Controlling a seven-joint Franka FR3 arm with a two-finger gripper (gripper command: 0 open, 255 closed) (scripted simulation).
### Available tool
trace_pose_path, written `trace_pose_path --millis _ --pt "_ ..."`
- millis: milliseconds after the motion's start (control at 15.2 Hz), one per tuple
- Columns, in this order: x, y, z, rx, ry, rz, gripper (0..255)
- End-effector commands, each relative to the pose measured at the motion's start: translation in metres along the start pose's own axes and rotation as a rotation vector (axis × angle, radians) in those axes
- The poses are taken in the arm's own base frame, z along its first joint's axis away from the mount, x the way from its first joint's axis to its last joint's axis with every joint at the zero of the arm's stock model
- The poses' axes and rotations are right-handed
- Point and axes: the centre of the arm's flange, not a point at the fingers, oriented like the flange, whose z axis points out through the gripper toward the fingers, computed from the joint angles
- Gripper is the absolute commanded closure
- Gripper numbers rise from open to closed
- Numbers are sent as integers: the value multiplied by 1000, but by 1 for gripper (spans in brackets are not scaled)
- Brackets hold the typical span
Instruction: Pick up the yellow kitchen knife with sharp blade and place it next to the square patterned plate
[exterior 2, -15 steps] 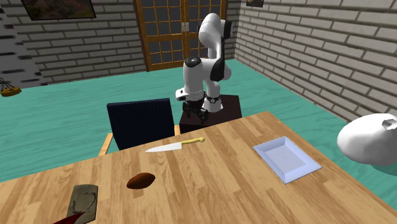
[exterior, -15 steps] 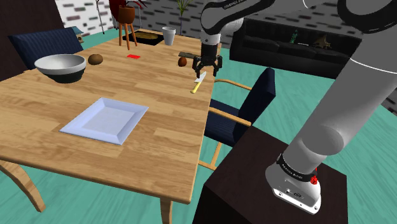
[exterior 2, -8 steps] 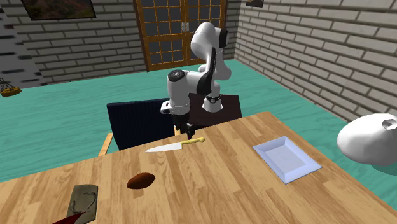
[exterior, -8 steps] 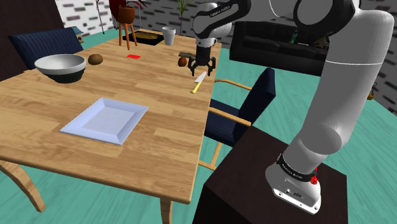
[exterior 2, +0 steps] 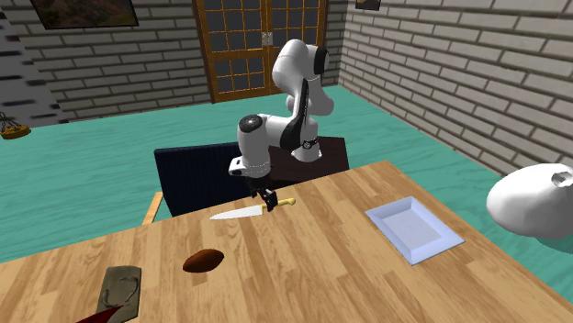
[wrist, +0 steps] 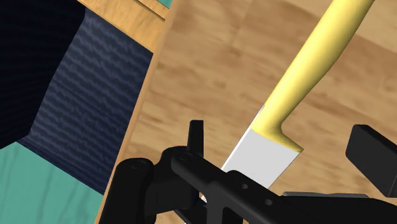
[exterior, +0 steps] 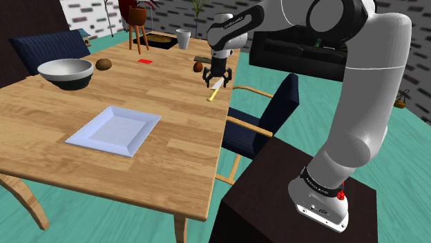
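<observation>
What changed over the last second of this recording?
The gripper came down over the knife, ending where the yellow handle meets the blade, its fingers open on either side and nothing gripped. The knife and the plate lie where they were.

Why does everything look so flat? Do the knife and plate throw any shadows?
Shoulder view: even light, no cast shadow I can make out around the plate. Second exterior view: none beside the knife either. Wrist view: its yellow handle is softly shaded, the blade flat pale grey, no glare, nothing blurred.
</observation>
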Motion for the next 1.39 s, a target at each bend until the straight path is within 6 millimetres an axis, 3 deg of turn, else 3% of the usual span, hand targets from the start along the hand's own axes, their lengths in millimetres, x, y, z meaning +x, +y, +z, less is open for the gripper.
trace_pose_path --millis 0,462,528,1122,1320 --pt "0 0 8 0 0 0 0" --pt "0 0 8 0 0 0 0" --pt "0 0 8 0 0 0 255" --pt "0 0 8 0 0 0 255" --pt "-1 1 -7 0 0 0 255"
